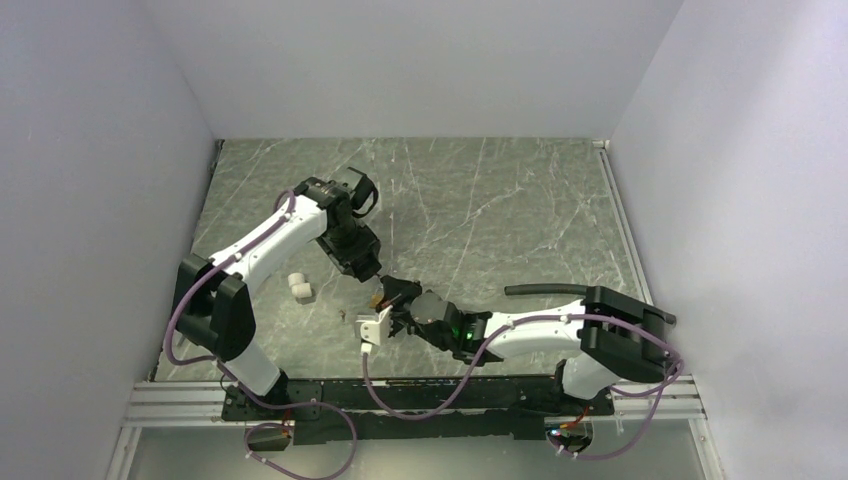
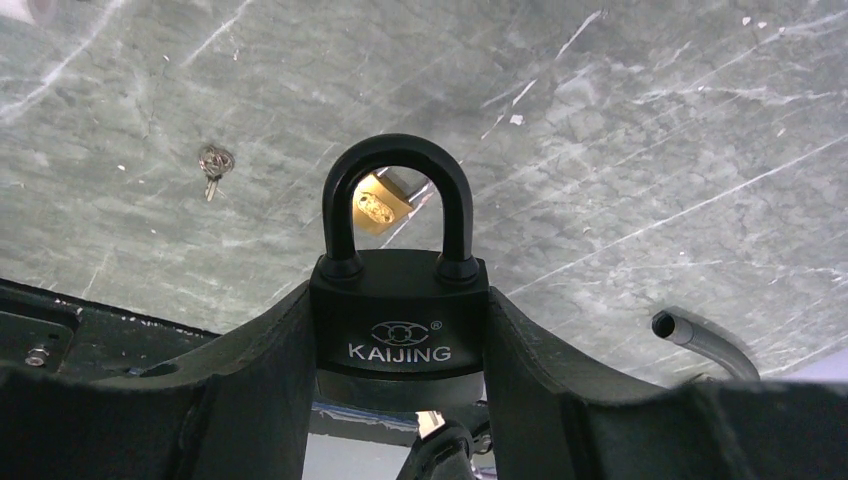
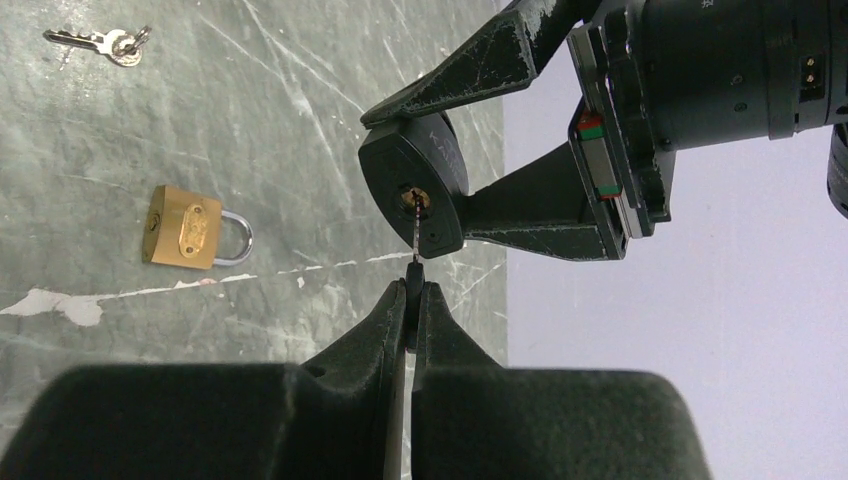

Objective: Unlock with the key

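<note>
- Left gripper (image 2: 398, 345): jaws part-open, clamped on the body of the black padlock (image 2: 398, 310), with the shackle pointing away from the wrist.
- Right gripper (image 3: 412, 305): pinched shut on the key (image 3: 412, 280) by its black head. The blade reaches the padlock's keyhole; depth cannot be told.
- Right arm stretches low and leftward. Left arm angles down to meet it mid-table (image 1: 520, 200).
- Brass padlock (image 3: 190, 228) lies flat nearby.
</note>
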